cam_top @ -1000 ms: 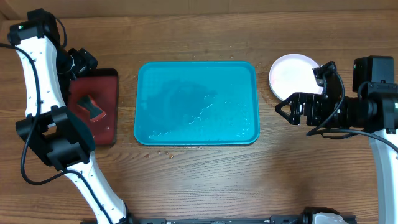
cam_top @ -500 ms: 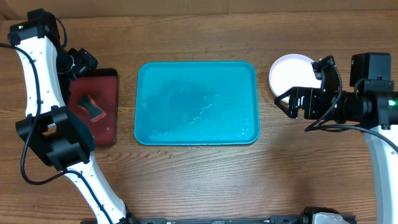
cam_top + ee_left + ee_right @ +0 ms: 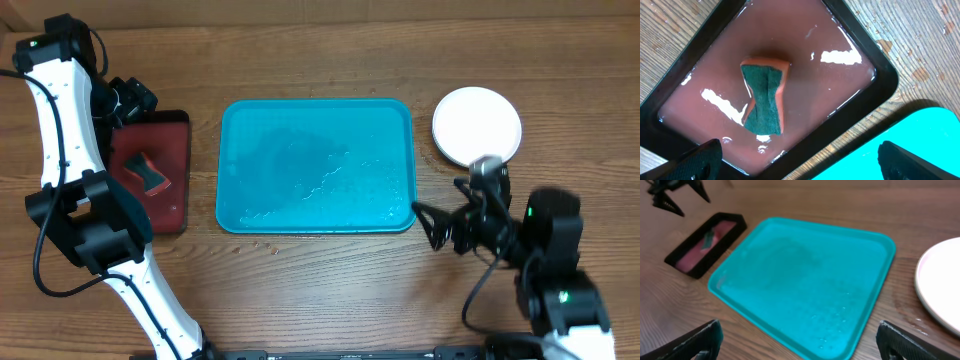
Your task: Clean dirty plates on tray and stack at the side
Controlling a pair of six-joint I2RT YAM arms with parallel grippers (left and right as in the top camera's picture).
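Tray (image 3: 315, 165) bare; plates (image 3: 477, 124) upper right (white on top). Left fingers (image 3: 695, 157), right fingers (image 3: 695, 342) released, empty. Withdraw without nudging stack.

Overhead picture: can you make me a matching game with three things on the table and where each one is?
Things:
1. turquoise tray
2. white plate
3. sponge

Places:
A. lying in the small dark red tray
B. in the middle of the table
C. on the table, to the right of the turquoise tray

Pairs: 1-B, 2-C, 3-A
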